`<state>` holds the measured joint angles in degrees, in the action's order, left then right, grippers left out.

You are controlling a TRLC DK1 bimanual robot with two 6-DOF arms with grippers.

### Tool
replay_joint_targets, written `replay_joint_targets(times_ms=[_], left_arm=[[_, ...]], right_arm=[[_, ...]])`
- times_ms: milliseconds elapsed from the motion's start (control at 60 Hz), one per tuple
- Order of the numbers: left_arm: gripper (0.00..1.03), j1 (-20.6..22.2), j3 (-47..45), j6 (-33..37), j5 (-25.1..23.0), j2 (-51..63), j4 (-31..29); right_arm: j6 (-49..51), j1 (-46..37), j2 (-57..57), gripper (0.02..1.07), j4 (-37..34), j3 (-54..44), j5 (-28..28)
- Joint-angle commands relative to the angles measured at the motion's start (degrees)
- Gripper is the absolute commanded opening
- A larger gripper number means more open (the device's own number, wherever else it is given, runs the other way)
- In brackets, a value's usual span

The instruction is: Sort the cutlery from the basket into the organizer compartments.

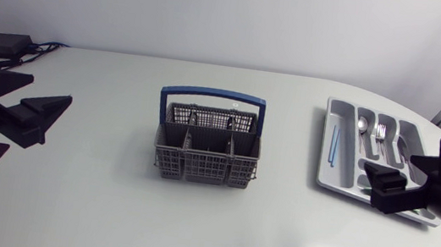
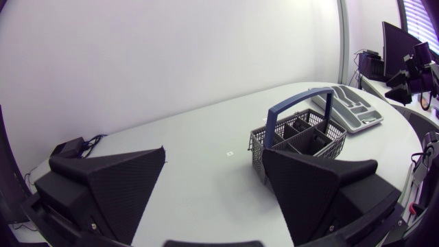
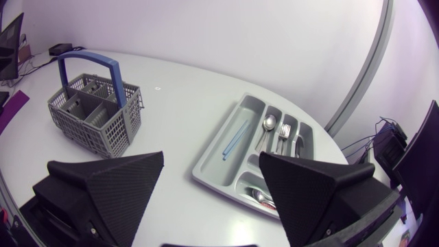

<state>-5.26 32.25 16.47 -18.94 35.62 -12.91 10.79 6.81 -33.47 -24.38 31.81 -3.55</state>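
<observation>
white table (image 1: 106, 211), both arms sit at its side edges. grey basket (image 1: 206, 157) stands mid-table, upright, with a blue handle (image 1: 214, 95) arching over it. cannot tell what lies in its compartments from these views. organizer (image 1: 326, 176) lies flat toward the table's right side, well apart from the basket.

left gripper (image 1: 50, 90): fingers wide apart, nothing between them, over the table's left edge. in the left wrist view the basket (image 2: 302, 137) is ahead of the left gripper (image 2: 214, 156), well apart from it and lined up with one finger rather than the gap. the organizer (image 2: 346, 110) is beyond the basket.

right gripper (image 1: 390, 176): fingers also spread, holding nothing, hovering over the near end of the organizer. in the right wrist view the organizer (image 3: 230, 129) is just ahead of and under the gap of the right gripper (image 3: 212, 157). the basket (image 3: 92, 116) is off to one side, well apart.

organizer contents:
- two blue sticks are in the long slot nearest the basket.
- spoon (image 1: 361, 129) is in the next slot.
- fork (image 1: 380, 136) is in the slot after that.
- another metal piece (image 3: 260, 195) is in the cross compartment nearest the right gripper, partly hidden by a finger, type unclear.
</observation>
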Motion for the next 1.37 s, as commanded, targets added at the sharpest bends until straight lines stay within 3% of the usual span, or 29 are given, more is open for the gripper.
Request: replay_joint_targets(times_ms=[0, 217, 1050, 1350], left_arm=[[0.98, -0.2, -2.8, 0.3, 0.5, -0.5, 1.0], [0.98, 0.3, -6.8, -0.5, 0.7, -7.2, 2.8], [0.98, 4.9, -30.4, -15.3, 17.6, -33.6, 12.2], [0.98, 5.3, -32.2, -16.5, 18.9, -35.6, 12.9]], right_arm=[[1.7, -0.9, 2.1, 1.02, -0.9, -1.8, -0.8], [2.7, -2.5, 7.1, 1.02, 1.2, -6.1, -0.8], [-10.8, -6.8, 33.5, 1.02, 24.4, -31.8, 3.6], [-10.8, -6.8, 33.5, 1.02, 24.4, -31.8, 3.6]])
